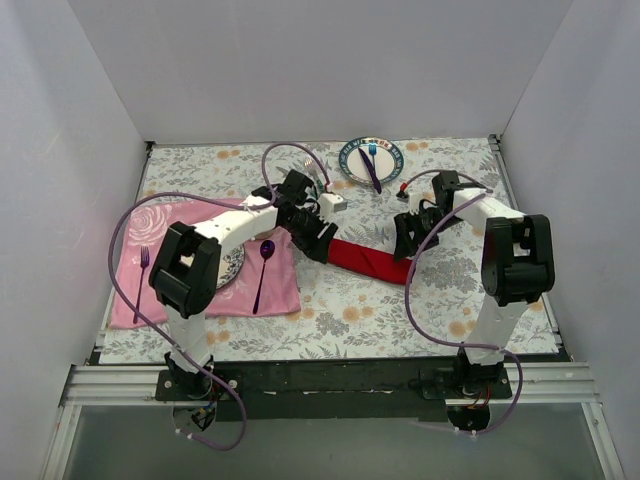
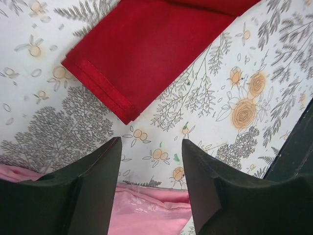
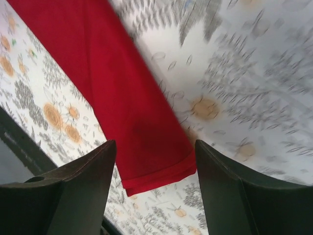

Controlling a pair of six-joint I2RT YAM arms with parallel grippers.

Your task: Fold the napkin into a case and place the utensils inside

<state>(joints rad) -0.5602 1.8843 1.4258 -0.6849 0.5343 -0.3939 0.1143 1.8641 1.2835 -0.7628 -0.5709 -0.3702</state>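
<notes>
One long folded strip, the napkin (image 1: 366, 260) slants across the middle of the flowered tablecloth (image 1: 450, 300). The left gripper (image 2: 151, 142) is at one end, its fingers spread with nothing between them. The strip's hemmed end lies just ahead of the tips, and the edge of the pink mat (image 2: 146, 210) shows beneath them. The right gripper (image 3: 155, 144) is also spread wide over the strip's other hemmed end and grips nothing; whether it touches the cloth cannot be told. Behind the left wrist the silver-and-green utensils (image 1: 318, 184) show only in part. A plate (image 1: 397, 158) near the far edge carries a blue fork (image 1: 373, 150) and a purple knife (image 1: 372, 172). A purple spoon (image 1: 263, 270) and a purple fork (image 1: 143, 270) rest on the pink mat.
</notes>
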